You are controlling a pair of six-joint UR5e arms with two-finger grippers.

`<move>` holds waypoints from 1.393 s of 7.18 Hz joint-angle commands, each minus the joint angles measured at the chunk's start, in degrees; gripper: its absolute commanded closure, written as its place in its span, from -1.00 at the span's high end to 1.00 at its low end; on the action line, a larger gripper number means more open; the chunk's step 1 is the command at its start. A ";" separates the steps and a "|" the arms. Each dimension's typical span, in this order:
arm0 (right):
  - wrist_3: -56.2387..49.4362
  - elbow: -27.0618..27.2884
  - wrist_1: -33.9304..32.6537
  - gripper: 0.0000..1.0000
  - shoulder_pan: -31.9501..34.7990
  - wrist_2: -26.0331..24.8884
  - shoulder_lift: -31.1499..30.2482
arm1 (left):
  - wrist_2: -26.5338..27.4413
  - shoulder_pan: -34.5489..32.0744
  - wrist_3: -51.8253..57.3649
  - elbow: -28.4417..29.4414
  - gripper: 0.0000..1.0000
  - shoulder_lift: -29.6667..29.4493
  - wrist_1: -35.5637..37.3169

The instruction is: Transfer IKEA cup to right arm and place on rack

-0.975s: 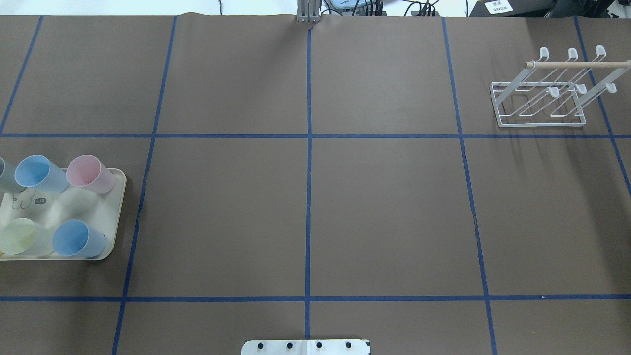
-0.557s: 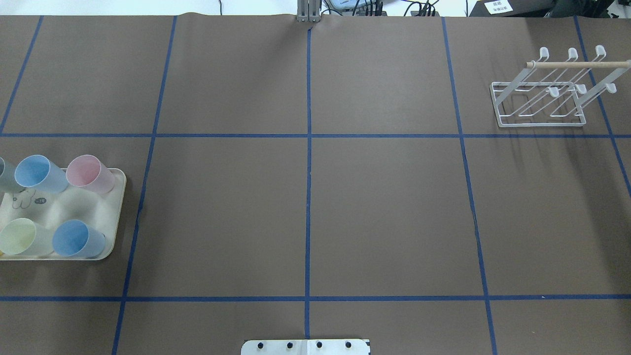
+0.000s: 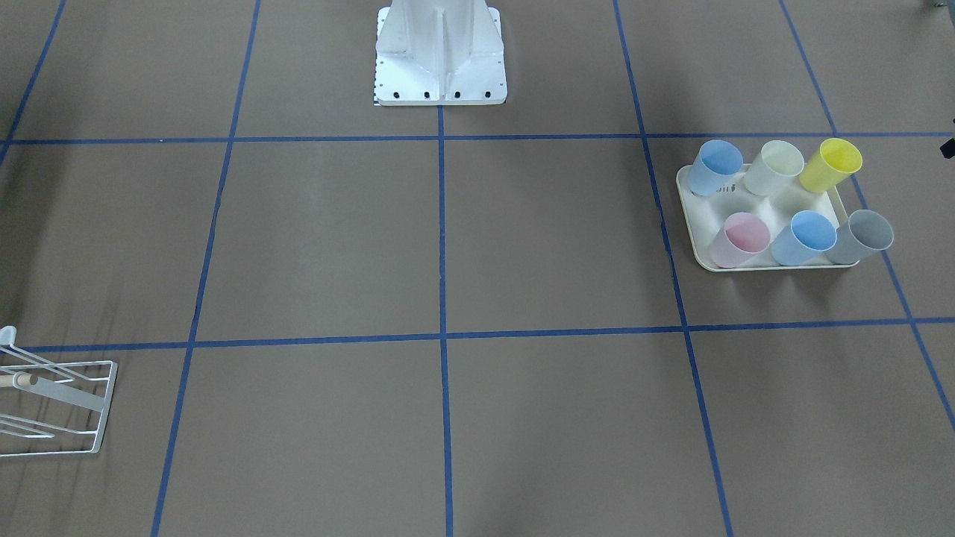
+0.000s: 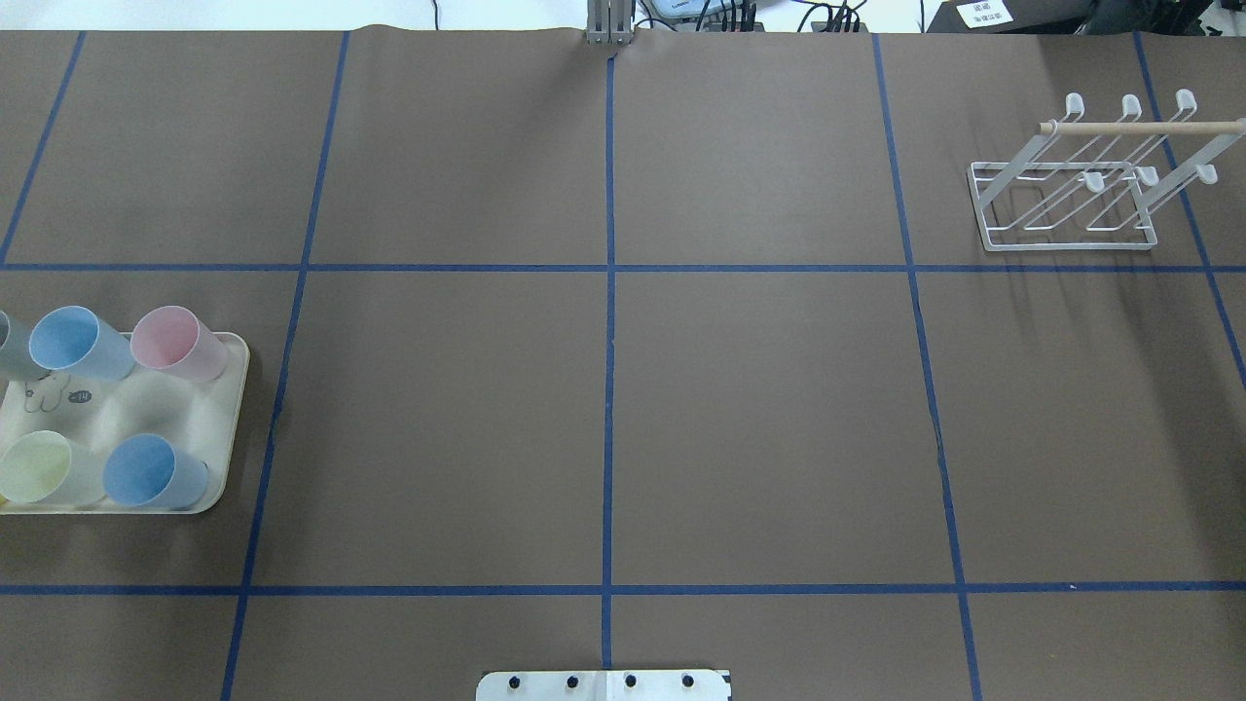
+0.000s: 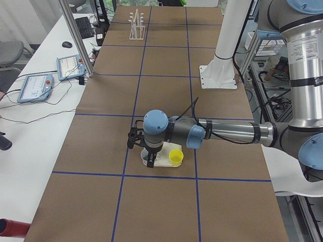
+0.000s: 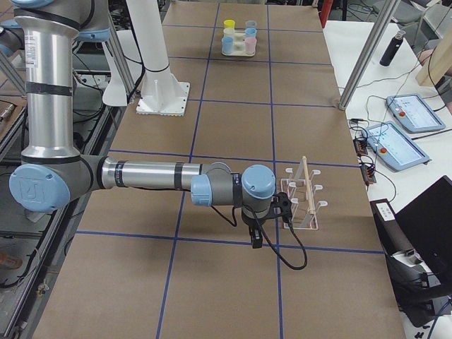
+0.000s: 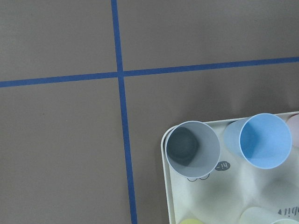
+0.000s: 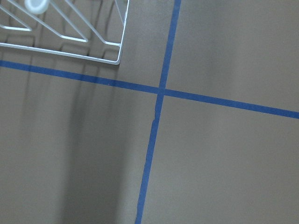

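Several pastel cups stand on a cream tray [image 4: 230, 428], among them a pink cup [image 4: 180, 343] and two blue cups [image 4: 78, 343] [image 4: 151, 472]. The front view shows them too, with a yellow cup [image 3: 832, 164] and a grey cup [image 3: 862, 237]. The white wire rack [image 4: 1071, 209] with a wooden dowel stands empty at the far right. My left gripper [image 5: 149, 159] hangs over the tray; the left wrist view looks down on the grey cup [image 7: 192, 149]. My right gripper [image 6: 255, 234] hangs beside the rack [image 6: 300, 205]. I cannot tell whether either is open or shut.
Brown paper with a blue tape grid covers the table. The robot's white base plate [image 3: 440, 82] sits at the near middle edge. Tablets and cables lie on the side bench [image 6: 406, 134]. The rack's corner [image 8: 70, 28] shows in the right wrist view.
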 commanded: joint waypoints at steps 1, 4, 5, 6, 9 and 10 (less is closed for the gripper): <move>0.02 -1.24 2.86 0.99 -0.02 2.46 -0.55 | 0.27 5.49 -5.49 4.60 1.00 -0.79 -5.58; 0.02 -1.86 2.87 0.99 -0.02 3.70 -0.56 | 2.38 10.70 -15.73 16.71 0.99 -6.58 -18.85; -0.06 -2.29 2.87 0.99 -0.11 3.79 -0.56 | 2.91 12.01 -15.82 18.40 0.99 -7.64 -20.19; -0.15 -2.39 2.96 0.99 -0.11 3.79 -0.56 | 5.52 12.72 -15.90 18.42 0.98 -7.74 -20.11; -0.15 -2.48 2.96 0.99 -0.11 4.76 -0.56 | 5.99 14.92 -15.90 20.79 -0.10 -7.56 -20.46; -0.24 -2.48 2.87 0.99 -0.20 4.76 -0.47 | 5.99 15.45 -15.99 20.88 -0.81 -7.39 -20.38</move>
